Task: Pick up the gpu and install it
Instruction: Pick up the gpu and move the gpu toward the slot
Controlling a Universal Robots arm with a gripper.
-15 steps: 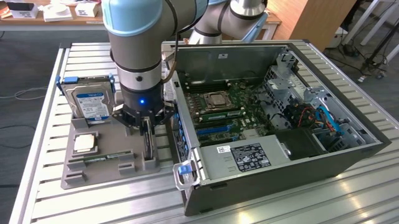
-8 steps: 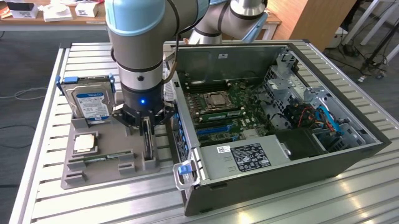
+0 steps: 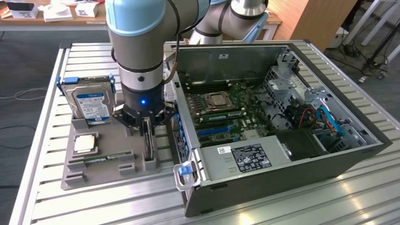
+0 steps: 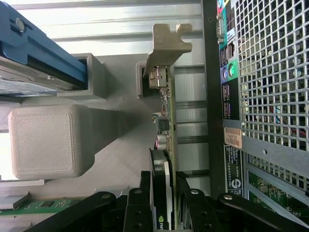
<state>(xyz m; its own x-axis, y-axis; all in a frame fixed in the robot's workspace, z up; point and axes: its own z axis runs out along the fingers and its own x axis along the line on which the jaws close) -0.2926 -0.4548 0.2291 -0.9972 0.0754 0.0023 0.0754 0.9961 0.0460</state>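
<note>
In the lower-left middle of the exterior view the gripper [image 3: 147,125] straddles the gpu [image 3: 148,146], which stands on edge in its slot of the grey holder [image 3: 103,174]. The fingers [image 4: 145,195] look clamped on the card's two faces, though the contact is partly hidden. The grip wants to be square and the lift straight up, since the silver bracket [image 4: 166,48] sits in the slot post. The computer case [image 3: 281,176] wall is just beside on the exterior view's right; the hard drive [image 3: 91,102] side has more room.
</note>
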